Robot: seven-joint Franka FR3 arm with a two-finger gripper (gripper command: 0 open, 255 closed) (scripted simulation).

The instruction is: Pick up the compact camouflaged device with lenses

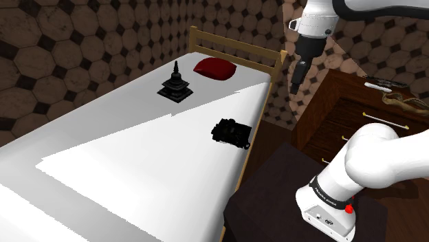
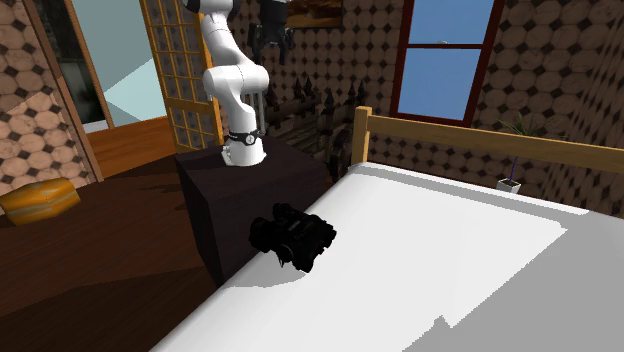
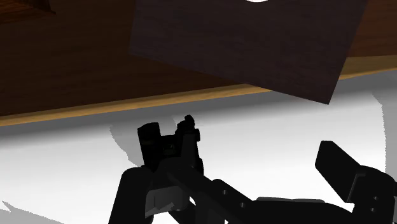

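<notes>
Operating in a bedroom with patterned walls, over a bed (image 1: pixel 137 158) covered in plain white and framed in wood.

Holding the gripper (image 1: pixel 295 84) high in the air, pointing downward, well above both the bed and the dark stand (image 1: pixel 275 192). Spreading the fingers (image 3: pixel 347 172) wide apart and clasping nothing.

Locating the device (image 1: pixel 232 130) far below the gripper: lying on the white cover, near the bed edge closest to the stand. Reading it as a compact, near-black body with paired lens barrels; making out no camouflage pattern. Seeing it in the wrist view beside one finger, not between the pair.

Noting, further out, a black tiered figurine (image 1: pixel 177 86) and a red cushion (image 1: pixel 214 68) toward the wooden end rail, both well apart from the device.

Judging the step in hand as the approach, with the descent not yet done. Judging the next move as calling for:
- centring the open fingers over the device;
- lowering with the opening set across the narrower span of the body;
- closing only with a finger on each side;
- avoiding any sideways nudge, given the nearby bed edge.
</notes>
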